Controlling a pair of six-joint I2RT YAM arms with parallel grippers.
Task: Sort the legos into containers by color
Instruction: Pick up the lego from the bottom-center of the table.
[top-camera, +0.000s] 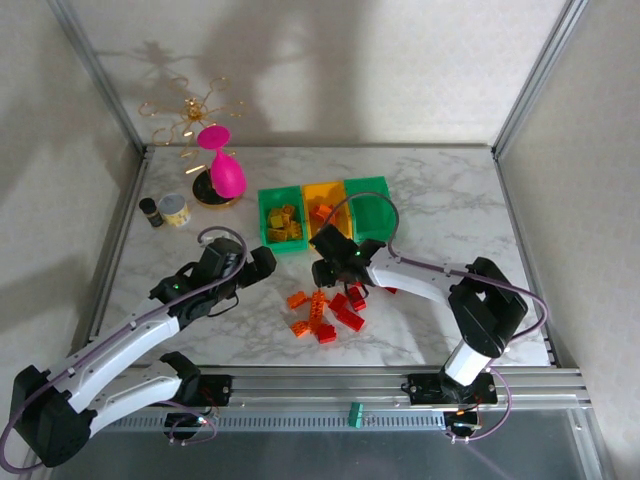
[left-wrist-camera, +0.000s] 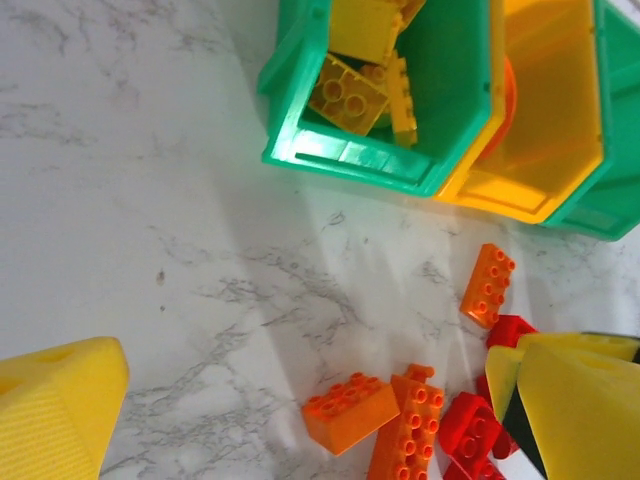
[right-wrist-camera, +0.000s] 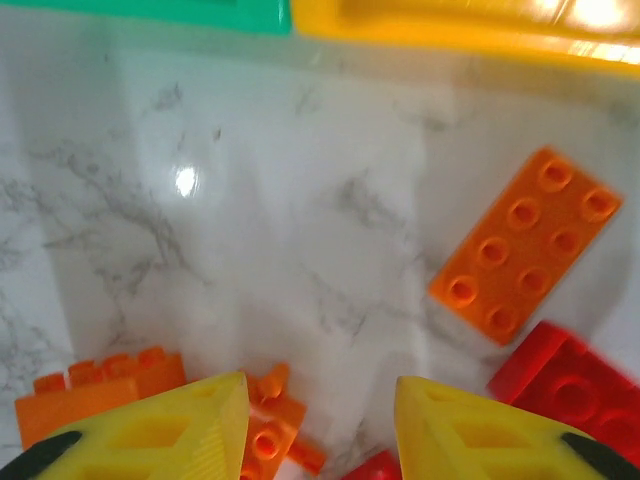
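Loose on the marble worktop (top-camera: 440, 200), clustered just in front of the containers (top-camera: 285, 248): orange and red legos (top-camera: 325, 312), several touching. Among them a flat orange eight-stud brick (right-wrist-camera: 525, 255), close beside a red brick (right-wrist-camera: 570, 380). Yellow legos (left-wrist-camera: 350, 90) already inside the left green bin (top-camera: 262, 215); orange legos (top-camera: 322, 212) inside the yellow-orange bin (top-camera: 325, 188) next to it; right green bin (top-camera: 368, 190) at the row's far end. Right fingers (top-camera: 356, 291) low over the cluster, parted partway, gripping nothing, with marble and orange studs in the gap. Left fingers (top-camera: 256, 275) spread wide and empty, hovering just left of the cluster. Far back left, a small tin (top-camera: 175, 210), label too small to read, a dark bottle (top-camera: 150, 212), a pink ornament (top-camera: 222, 170) and a gold wire piece (top-camera: 190, 108).
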